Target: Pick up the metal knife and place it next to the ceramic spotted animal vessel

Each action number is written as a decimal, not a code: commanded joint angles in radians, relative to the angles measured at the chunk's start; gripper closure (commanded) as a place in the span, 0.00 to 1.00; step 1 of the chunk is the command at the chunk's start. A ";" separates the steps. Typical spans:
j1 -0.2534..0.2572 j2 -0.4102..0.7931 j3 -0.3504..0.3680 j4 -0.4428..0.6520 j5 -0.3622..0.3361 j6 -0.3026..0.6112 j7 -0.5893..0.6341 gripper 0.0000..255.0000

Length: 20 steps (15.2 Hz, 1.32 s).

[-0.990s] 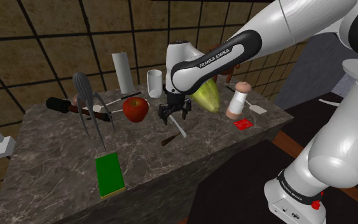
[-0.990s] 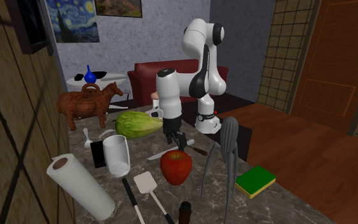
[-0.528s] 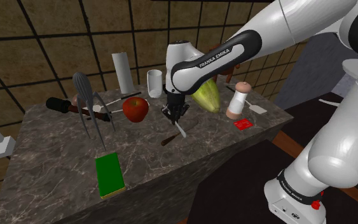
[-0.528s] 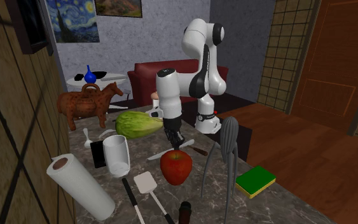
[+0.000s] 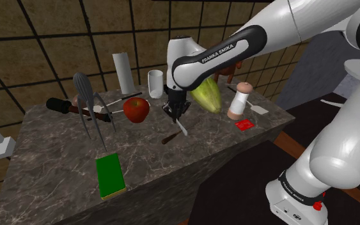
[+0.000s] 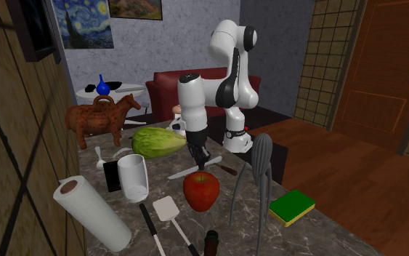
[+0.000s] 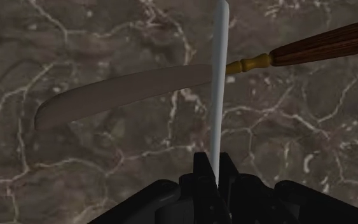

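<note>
two fingers of the tool point(image 7: 214, 183) pinch the thin pale knife point(image 7: 219, 83) above the marble table point(image 7: 95, 178).

Red sofa point(image 6: 168, 83), wooden door point(image 6: 393, 73)

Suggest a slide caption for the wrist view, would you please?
Black gripper shut on a slim silvery knife, edge-on, over a wooden-handled grey-bladed knife lying on the dark marbled tabletop.
</note>
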 commanded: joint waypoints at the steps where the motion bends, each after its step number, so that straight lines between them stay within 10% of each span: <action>1: 0.000 -0.017 0.001 0.009 0.005 -0.026 0.000 1.00; 20: -0.007 -0.124 -0.003 0.154 0.028 -0.274 -0.004 1.00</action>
